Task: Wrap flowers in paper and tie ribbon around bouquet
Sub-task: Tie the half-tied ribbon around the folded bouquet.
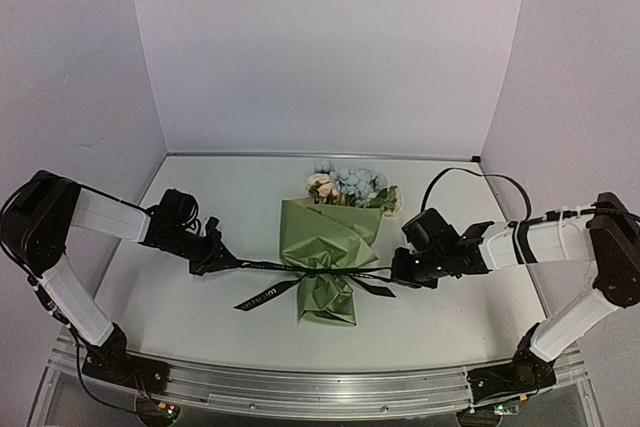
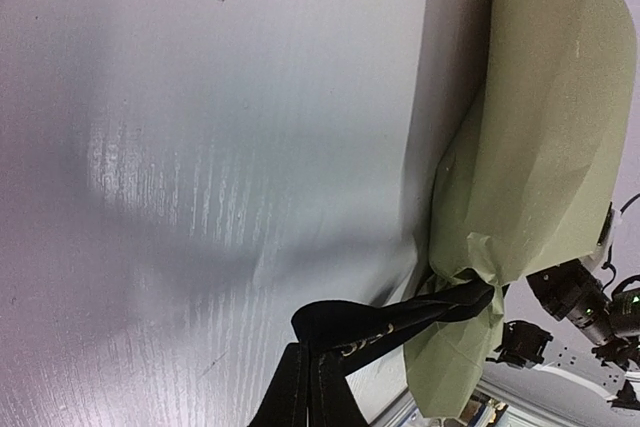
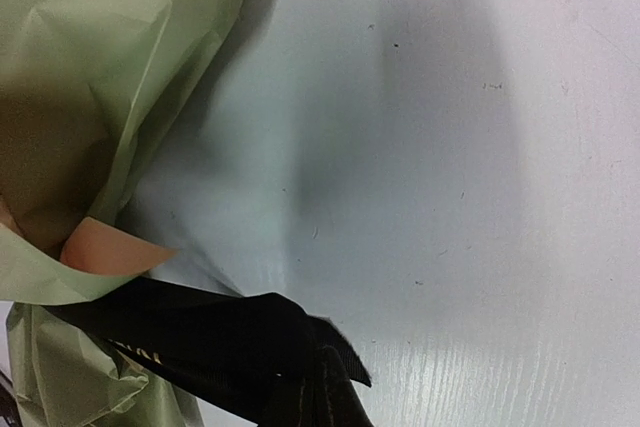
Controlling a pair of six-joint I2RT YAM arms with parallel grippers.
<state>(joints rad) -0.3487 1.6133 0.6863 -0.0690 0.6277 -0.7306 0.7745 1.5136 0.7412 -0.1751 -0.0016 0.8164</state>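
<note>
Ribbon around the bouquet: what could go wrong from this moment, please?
1. The ribbon is pulled taut between the left fingers and the right fingers; more pull may crush or tear the paper at its pinched waist.
2. An uneven pull may drag the bouquet sideways.
3. The ribbon may slip out of either grip.

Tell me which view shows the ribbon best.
Top external. It shows the whole ribbon stretched across the bouquet between the left gripper and right gripper, with loose tails. Each wrist view shows only a short stretch reaching the paper.
</note>
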